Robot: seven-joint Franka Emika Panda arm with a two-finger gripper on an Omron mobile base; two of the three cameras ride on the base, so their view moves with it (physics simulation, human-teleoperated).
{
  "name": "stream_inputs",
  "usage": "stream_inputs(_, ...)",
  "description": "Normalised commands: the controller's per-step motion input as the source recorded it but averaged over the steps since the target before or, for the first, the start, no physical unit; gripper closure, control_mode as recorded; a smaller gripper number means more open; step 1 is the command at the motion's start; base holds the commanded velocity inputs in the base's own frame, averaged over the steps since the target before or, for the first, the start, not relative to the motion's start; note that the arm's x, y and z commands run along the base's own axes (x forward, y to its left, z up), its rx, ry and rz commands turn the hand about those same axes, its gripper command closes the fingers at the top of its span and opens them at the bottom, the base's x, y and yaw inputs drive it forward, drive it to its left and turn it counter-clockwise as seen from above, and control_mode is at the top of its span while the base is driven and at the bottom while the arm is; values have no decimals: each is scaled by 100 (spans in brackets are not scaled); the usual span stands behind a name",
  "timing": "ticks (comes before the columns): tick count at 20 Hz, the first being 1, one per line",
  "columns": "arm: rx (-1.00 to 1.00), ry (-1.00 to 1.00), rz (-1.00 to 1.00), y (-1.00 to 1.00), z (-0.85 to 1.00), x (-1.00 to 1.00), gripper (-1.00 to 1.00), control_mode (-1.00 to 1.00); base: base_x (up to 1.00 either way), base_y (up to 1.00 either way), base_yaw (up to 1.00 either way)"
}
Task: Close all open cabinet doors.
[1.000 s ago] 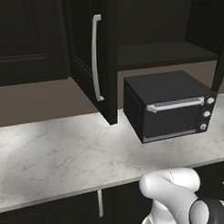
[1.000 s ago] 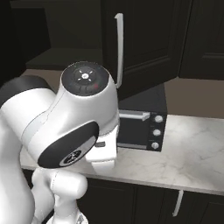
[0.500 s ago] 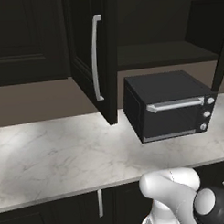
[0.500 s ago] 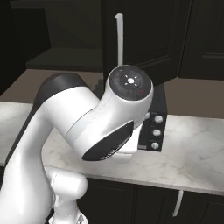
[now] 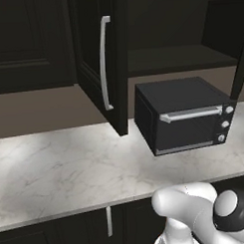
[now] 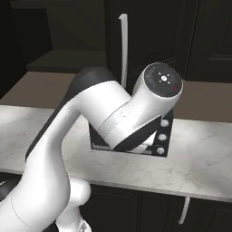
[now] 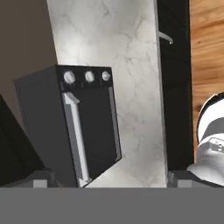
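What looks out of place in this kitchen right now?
One dark cabinet door above the marble counter hangs open, swung out beside the toaster oven; another open door's edge shows at the right. Nothing looks spilled or damaged.

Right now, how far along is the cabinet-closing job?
Done: nothing visible yet. The dark upper cabinet door with the long silver bar handle stands swung out over the marble counter, left of the toaster oven. A second door edge at the right also looks open. In hand: nothing; the hand is open, looking at the toaster oven. Left: push both shut.
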Motion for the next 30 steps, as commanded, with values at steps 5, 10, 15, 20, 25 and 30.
stream_inputs(5, 7, -9, -4, 0, 13, 51, -100, -100, 0, 0, 0)
stream_inputs(10, 15, -24, 1, 8, 22, 42, -100, -100, 0, 0, 0)
stream_inputs(15, 22, -23, 5, 3, 17, 55, -100, -100, 0, 0, 0)
stream_inputs(20, 11, -22, 3, 10, 11, 60, -100, -100, 0, 0, 0)
stream_inputs(25, 3, -7, 4, 8, 10, 70, -100, -100, 0, 0, 0)
stream_inputs(30, 0, -8, 11, 24, 9, 45, -100, -100, 0, 0, 0)
